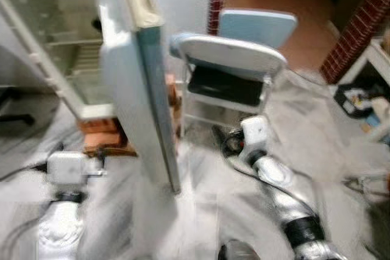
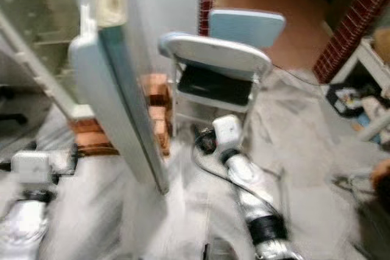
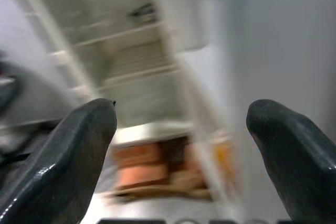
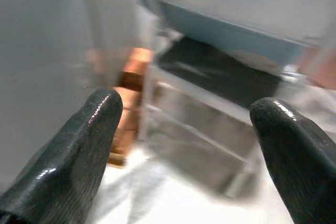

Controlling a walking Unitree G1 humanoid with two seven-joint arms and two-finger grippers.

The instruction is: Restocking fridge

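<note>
Room: pale floor [image 1: 201, 181] is running underfoot, with a brick wall [image 1: 356, 31] rising off to my right; everything is smearing with blur, so I judge I am walking or turning.
Fridge: its cabinet [image 1: 55, 41] is standing ahead on my left, raised on orange bricks [image 1: 100, 132], probably to lift it off the floor.
Fridge door [image 1: 137, 83]: it is hanging wide open, edge-on toward me between my two arms, leaving the glass shelves [image 3: 131, 30] exposed and ready for stocking.
Stock: I am seeing nothing to load in reach; what is sitting on the shelves is too blurred to tell.
Chair [image 1: 234, 71]: a folding chair is standing just beside the door on its right, black seat facing me.
Left claw [image 3: 181, 156]: its fingers [image 3: 68, 156] are spreading wide, gripping nothing, touching nothing, aiming at the open cabinet and bricks.
Right claw [image 4: 186, 150]: it is also gaping wide and empty, pointing at the chair's seat and the bricks beyond.
Step in hand: I judge I am approaching the fridge with the restocking hardly started.
</note>
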